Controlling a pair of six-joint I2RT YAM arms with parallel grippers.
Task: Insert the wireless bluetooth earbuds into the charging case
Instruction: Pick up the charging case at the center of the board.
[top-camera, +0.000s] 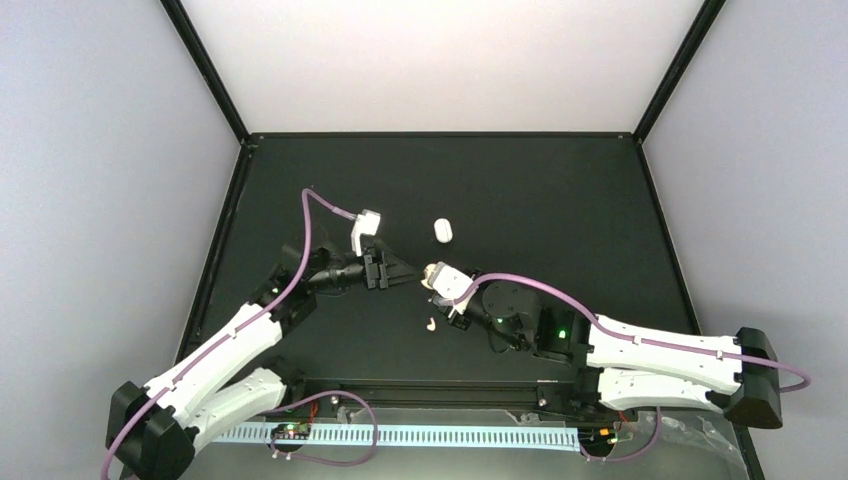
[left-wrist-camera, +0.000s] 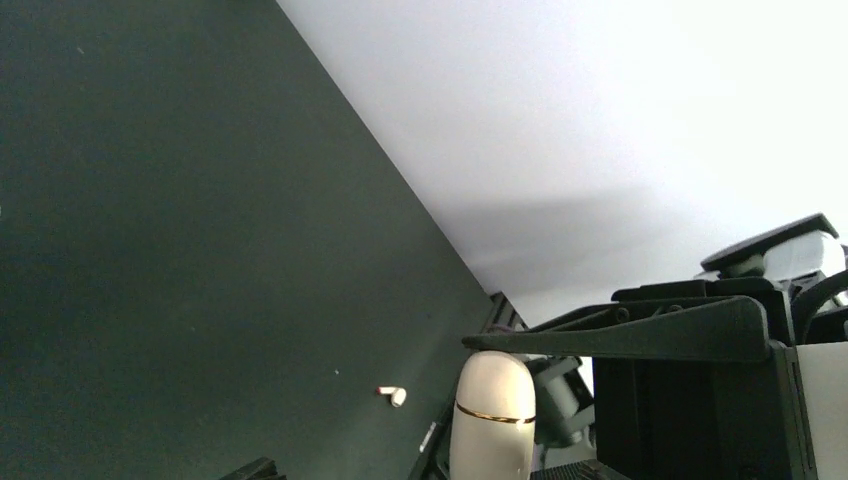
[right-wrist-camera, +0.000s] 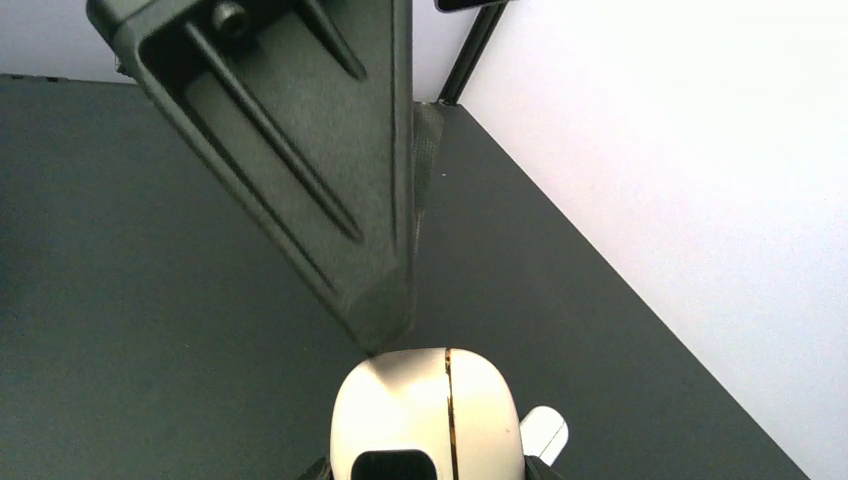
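That charging case (right-wrist-camera: 425, 405) looks light, hard and slippery-glossy, so I'd pinch the body below the lid seam, not the rounded ends; the right gripper (top-camera: 441, 282) is clamped on it mid-table (top-camera: 540, 200), the left gripper (top-camera: 408, 272) sits just beside it (gap unclear), and an earbud (top-camera: 429, 323) lies nearby.

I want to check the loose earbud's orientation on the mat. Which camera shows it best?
Left wrist: the earbud lies in the open, head and stem distinguishable. Top external shows only a tiny cream speck. Right wrist doesn't show it.
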